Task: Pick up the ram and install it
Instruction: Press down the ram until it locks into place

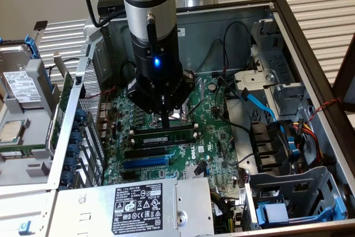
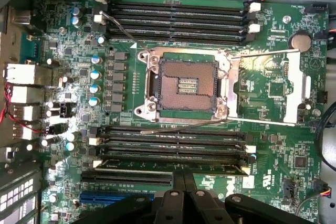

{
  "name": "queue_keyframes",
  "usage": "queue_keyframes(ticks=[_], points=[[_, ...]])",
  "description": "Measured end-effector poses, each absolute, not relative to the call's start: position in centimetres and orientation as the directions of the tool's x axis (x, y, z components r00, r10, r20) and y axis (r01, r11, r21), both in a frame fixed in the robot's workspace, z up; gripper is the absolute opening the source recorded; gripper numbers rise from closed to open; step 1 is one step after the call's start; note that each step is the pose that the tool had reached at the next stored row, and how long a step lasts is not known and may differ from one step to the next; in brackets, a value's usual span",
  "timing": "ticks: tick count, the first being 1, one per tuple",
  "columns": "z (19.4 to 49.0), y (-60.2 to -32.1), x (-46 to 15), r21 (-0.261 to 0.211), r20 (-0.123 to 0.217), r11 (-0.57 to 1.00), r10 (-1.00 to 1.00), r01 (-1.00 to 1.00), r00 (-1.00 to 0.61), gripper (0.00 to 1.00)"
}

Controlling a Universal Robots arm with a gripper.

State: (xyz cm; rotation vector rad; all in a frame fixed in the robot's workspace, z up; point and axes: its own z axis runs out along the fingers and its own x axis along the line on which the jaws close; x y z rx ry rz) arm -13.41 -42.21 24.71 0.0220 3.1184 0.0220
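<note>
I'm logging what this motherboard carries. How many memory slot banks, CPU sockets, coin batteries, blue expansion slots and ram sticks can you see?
Banks of long black memory slots with white end clips: 2
Square metal CPU socket: 1
Round silver coin battery: 1
Long blue plastic expansion slot: 1
Narrow green ram stick with a white label: 1
Total: 6
</note>
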Motion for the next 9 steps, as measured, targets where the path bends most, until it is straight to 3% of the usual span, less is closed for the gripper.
queue_keyframes(ticks=[9], points=[[24.71,-42.21,-13.41,0.013,-0.023,0.999,0.047,0.047,-0.999,0.11]])
